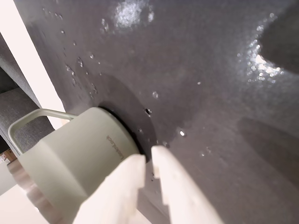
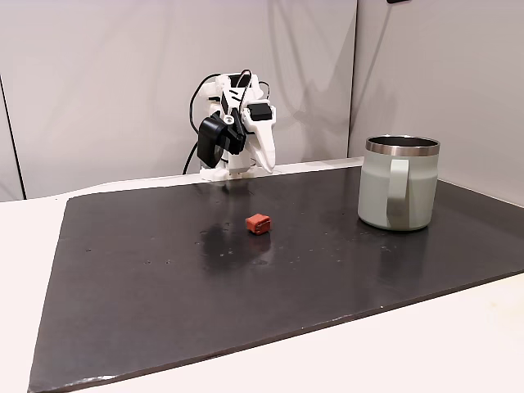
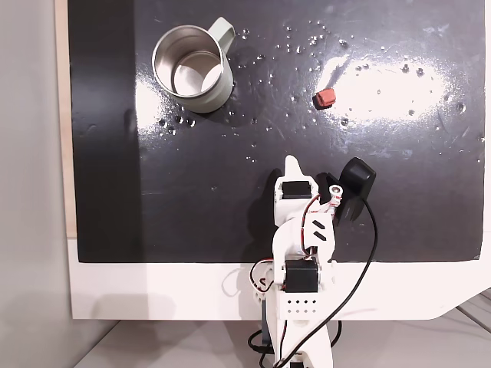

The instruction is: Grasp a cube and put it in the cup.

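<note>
A dark, glossy mat (image 3: 192,207) with a faintly speckled surface covers most of a white table (image 2: 24,270) and carries everything else. At the mat's near edge in a fixed view from above, the white plastic arm (image 3: 301,253) sits folded low, with red and black wires and a black camera module at its wrist.

The cup (image 3: 192,73) is a pale mint-green mug with a shiny steel rim and a wide handle; it stands upright toward the upper left in that view, and its metal interior holds nothing.

The gripper (image 1: 148,161) has two blunt white fingers with only a narrow slit between them, gripping nothing. In the wrist view its tips point at the mat just beside the cup's base.

The cube (image 3: 325,97), a tiny red-orange block with rounded edges, lies on the mat well apart from the cup, toward the upper right.
</note>
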